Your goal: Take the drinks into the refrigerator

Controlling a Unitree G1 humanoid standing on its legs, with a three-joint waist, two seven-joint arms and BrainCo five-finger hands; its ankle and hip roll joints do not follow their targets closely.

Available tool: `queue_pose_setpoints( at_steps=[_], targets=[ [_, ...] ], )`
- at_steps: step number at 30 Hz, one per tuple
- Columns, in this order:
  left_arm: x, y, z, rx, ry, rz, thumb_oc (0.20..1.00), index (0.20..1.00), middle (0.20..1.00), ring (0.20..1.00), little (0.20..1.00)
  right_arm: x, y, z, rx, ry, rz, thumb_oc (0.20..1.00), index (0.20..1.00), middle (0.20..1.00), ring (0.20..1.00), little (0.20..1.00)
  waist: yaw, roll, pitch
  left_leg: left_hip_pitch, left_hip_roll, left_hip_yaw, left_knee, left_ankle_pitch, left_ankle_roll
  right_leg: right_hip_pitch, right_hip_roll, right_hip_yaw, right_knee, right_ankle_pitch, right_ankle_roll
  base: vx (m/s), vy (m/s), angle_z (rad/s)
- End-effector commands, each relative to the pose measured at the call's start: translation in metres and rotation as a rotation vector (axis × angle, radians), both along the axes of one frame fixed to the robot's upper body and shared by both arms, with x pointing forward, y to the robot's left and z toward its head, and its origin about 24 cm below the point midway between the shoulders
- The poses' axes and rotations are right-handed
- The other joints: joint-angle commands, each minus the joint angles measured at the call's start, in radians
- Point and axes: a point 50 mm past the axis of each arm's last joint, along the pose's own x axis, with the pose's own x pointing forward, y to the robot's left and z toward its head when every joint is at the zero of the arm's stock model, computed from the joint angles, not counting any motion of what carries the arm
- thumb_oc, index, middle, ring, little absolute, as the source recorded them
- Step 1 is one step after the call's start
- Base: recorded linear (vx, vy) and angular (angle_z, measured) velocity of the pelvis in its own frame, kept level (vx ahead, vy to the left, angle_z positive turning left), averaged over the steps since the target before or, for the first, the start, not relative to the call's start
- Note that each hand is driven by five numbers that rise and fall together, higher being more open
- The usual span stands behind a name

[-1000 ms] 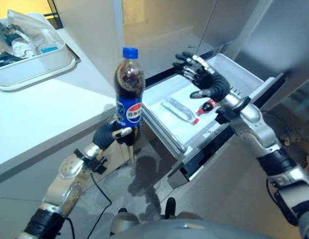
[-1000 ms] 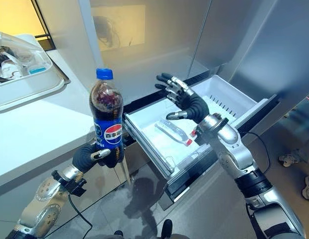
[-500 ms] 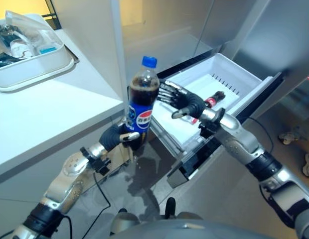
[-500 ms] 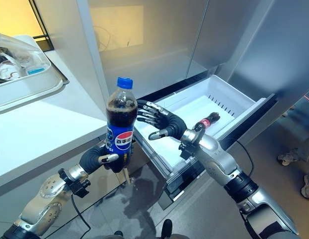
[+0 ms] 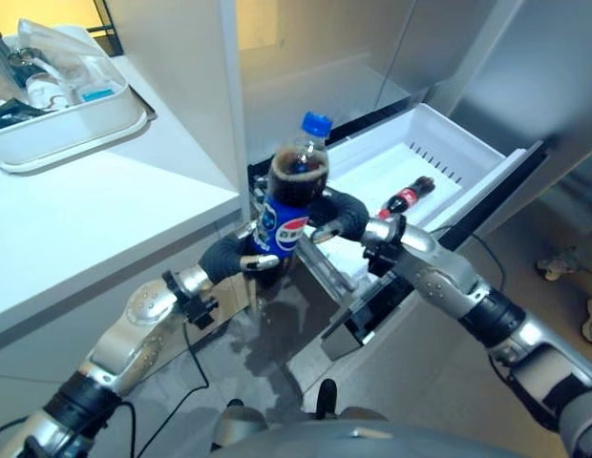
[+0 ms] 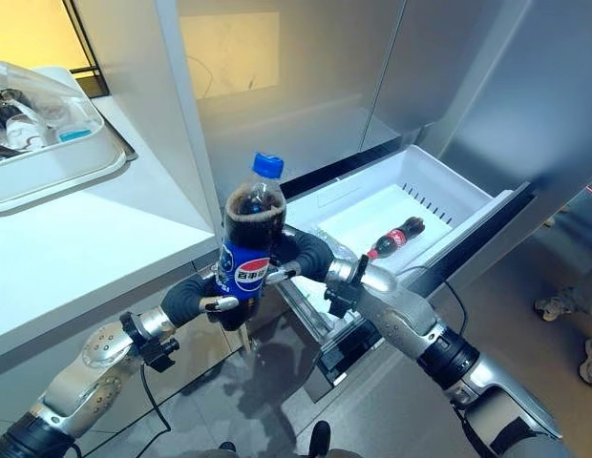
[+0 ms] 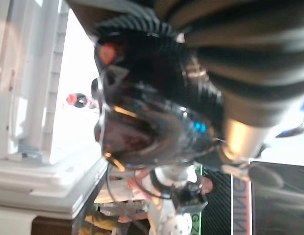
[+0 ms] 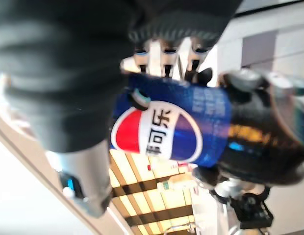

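A large cola bottle [image 5: 292, 196] with a blue cap and blue label is held tilted in the air, in front of the open white refrigerator drawer [image 5: 447, 134]. My left hand [image 5: 235, 260] is shut round its base. My right hand [image 5: 336, 216] is open beside the label on the drawer side; in the right wrist view its fingers [image 8: 164, 55] lie over the label [image 8: 176, 129]. The left wrist view looks up at the bottle's bottom [image 7: 147, 122]. A small dark cola bottle [image 5: 408, 197] with a red cap lies in the drawer.
A white counter [image 5: 86, 215] stands at the left with a white tray [image 5: 76, 119] of items at its back. Grey refrigerator doors [image 5: 535, 67] rise behind and to the right of the drawer. The drawer's front edge [image 5: 420, 277] juts out low on the right.
My right hand came from above the drawer to the cola bottle and is still open beside its label. My left hand carried the bottle rightward toward the drawer, and the bottle now tilts.
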Motion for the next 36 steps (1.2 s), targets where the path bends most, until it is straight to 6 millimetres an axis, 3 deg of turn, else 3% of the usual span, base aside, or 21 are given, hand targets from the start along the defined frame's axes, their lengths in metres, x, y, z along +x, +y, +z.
queue_pose_setpoints(
  at_steps=[1, 19, 20, 21, 22, 36],
  targets=[
    [0.002, -0.027, 0.053, -0.104, -0.276, -0.129, 0.2, 0.2, 0.2, 0.2, 0.2, 0.0, 0.016, 0.038, 0.07, -0.134, 0.081, 1.0, 1.0, 1.0, 1.0, 1.0, 0.009, 0.016, -0.035, -0.009, -0.038, -0.047, 0.0, -0.063, 0.074, -0.006, -0.072, -0.009, 0.156, -0.092, 0.087, 0.0, 0.0, 0.0],
    [0.003, -0.032, 0.046, -0.137, -0.251, -0.119, 0.2, 0.2, 0.2, 0.2, 0.2, 0.012, 0.04, 0.046, 0.182, -0.118, 0.031, 1.0, 1.0, 1.0, 1.0, 1.0, 0.024, 0.024, -0.041, -0.003, -0.049, -0.037, 0.006, -0.075, 0.085, 0.001, -0.077, 0.004, 0.153, -0.092, 0.089, 0.0, 0.0, 0.0],
    [0.003, -0.032, 0.046, -0.135, -0.253, -0.119, 0.2, 0.2, 0.2, 0.2, 0.2, 0.011, 0.041, 0.044, 0.183, -0.11, 0.04, 0.95, 0.95, 0.95, 0.95, 0.95, 0.024, 0.024, -0.041, -0.003, -0.049, -0.036, 0.006, -0.075, 0.084, 0.001, -0.077, 0.005, 0.152, -0.092, 0.089, 0.0, 0.008, -0.04],
    [0.004, -0.032, 0.046, -0.133, -0.252, -0.118, 0.2, 0.2, 0.2, 0.2, 0.2, 0.01, 0.042, 0.044, 0.181, -0.108, 0.048, 0.41, 0.41, 0.41, 0.41, 0.41, 0.023, 0.024, -0.041, -0.002, -0.049, -0.036, 0.006, -0.075, 0.084, 0.0, -0.077, 0.006, 0.153, -0.093, 0.089, 0.0, 0.011, -0.04],
    [0.004, -0.033, 0.046, -0.131, -0.253, -0.118, 0.2, 0.2, 0.2, 0.2, 0.2, 0.009, 0.042, 0.043, 0.179, -0.108, 0.057, 0.2, 0.2, 0.2, 0.2, 0.2, 0.022, 0.025, -0.042, -0.002, -0.049, -0.035, 0.006, -0.076, 0.084, 0.0, -0.077, 0.007, 0.153, -0.093, 0.089, 0.0, 0.0, 0.0],
    [0.006, -0.032, 0.043, -0.121, -0.255, -0.102, 0.2, 0.2, 0.2, 0.2, 0.2, 0.003, 0.044, 0.044, 0.195, -0.107, 0.086, 0.2, 0.2, 0.2, 0.2, 0.2, 0.021, 0.026, -0.044, 0.006, -0.05, -0.029, 0.007, -0.081, 0.087, 0.0, -0.071, 0.016, 0.15, -0.096, 0.09, 0.0, 0.0, 0.0]
  ],
)
